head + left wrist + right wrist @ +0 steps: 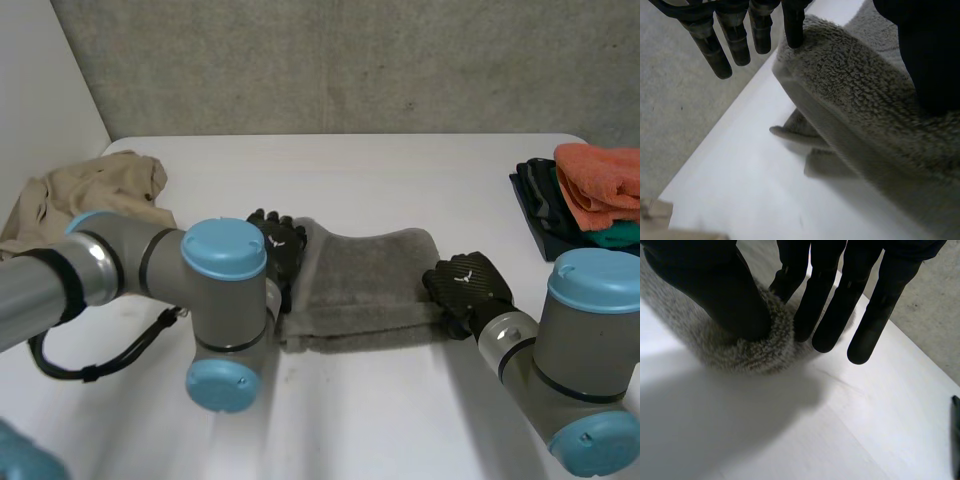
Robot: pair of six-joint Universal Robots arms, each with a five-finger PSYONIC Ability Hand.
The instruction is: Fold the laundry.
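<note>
Grey towel (365, 280) is lying mid-tabletop (400, 170), btwn both hands. One short end is being touched by the open left hand (278, 245). In the left wrist view the thumb (930, 55) is resting on the pile w/ one finger (792, 25) set against the edge. The other fingers are being held straight & free of cloth. That end is clear of the surface, w/ a loose flap hanging underneath.

The opposite end is being gripped by the right hand (468, 283). In the right wrist view a small bunch of pile is being squeezed btwn its thumb (715, 295) and fingers (827, 320), low down by the surface.

Risks, as judged:
- **Drop:** left hand is open, just resting against a thick edge, so the cloth could be dropped if that end is swung over fast.
- **Lumpy fold:** the hanging flap could be caught under & trapped inside the fold.
- **Misaligned edges:** only a tuft is being held at the right end, so the unheld corner would prob. sag & the edges could be laid down out of line.
- **Twist:** w/ the hands at diff. heights the towel could be twisted.

Tan garment (90, 195) & the stack of orange & green cloths (600, 185) are lying well apart, so no snagging is being expected there.
</note>
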